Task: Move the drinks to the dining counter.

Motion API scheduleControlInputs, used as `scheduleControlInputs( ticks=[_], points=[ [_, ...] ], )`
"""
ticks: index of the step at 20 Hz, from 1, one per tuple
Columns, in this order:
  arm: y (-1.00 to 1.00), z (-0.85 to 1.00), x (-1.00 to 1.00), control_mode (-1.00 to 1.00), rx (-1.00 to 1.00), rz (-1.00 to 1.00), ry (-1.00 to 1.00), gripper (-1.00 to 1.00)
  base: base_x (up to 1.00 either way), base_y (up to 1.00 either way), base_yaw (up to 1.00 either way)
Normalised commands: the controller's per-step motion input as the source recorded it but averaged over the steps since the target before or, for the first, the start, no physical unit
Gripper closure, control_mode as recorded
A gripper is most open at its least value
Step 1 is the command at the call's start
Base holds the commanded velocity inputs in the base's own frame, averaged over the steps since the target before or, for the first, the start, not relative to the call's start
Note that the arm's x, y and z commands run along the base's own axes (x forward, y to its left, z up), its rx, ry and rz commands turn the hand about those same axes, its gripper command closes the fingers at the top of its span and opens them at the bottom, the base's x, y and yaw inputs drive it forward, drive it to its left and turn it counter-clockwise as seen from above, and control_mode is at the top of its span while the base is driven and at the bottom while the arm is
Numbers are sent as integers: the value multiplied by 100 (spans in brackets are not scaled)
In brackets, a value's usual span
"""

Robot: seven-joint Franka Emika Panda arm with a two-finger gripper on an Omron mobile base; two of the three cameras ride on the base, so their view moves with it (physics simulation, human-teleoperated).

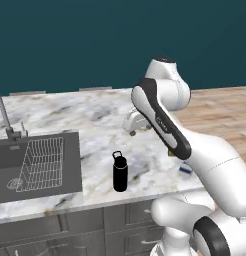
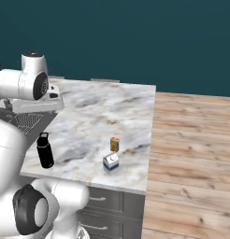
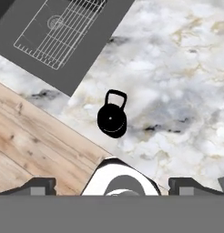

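Black bottle [image 1: 120, 172] stands upright on the marble counter [image 1: 95, 120], near its front edge, just right of the dark sink [image 1: 37, 167], which holds a wire rack [image 1: 42, 162]. From the right base view the bottle [image 2: 45, 150] sits at the near left of the top; well to its right stand the blue-and-white carton [image 2: 111, 161] and, just behind it, the small orange container [image 2: 114, 144], the two close together but apart, both near the counter's right end. Faucet [image 1: 5, 117] rises at the far left behind the sink. Gripper [image 3: 112, 184] hangs high above the counter, pointing down; the hand view looks straight onto the bottle's cap and loop [image 3: 112, 118]. Fingertips [image 3: 38, 185] sit wide apart at the lower corners of that view, nothing between them. Wood floor [image 2: 191, 154] runs to the right of the counter, teal wall [image 1: 70, 40] behind. Carton is a sliver beside the arm in the left base view [image 1: 185, 170].
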Motion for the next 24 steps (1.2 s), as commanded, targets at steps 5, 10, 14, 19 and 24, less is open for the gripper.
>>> scheduleControlInputs(
  ticks=[5,10,14,19,24],
  points=[
    [40,-20,-11,-100,-2,15,3,-100,0,0,0],
    [33,-13,0,-100,-7,3,0,-100,0,0,0],
    [14,-10,8,-100,-6,0,0,-100,0,0,0],
    [2,-17,13,-100,-2,1,0,-100,0,0,0],
    [1,-22,19,-100,-1,1,0,-100,0,0,0]
  ],
)
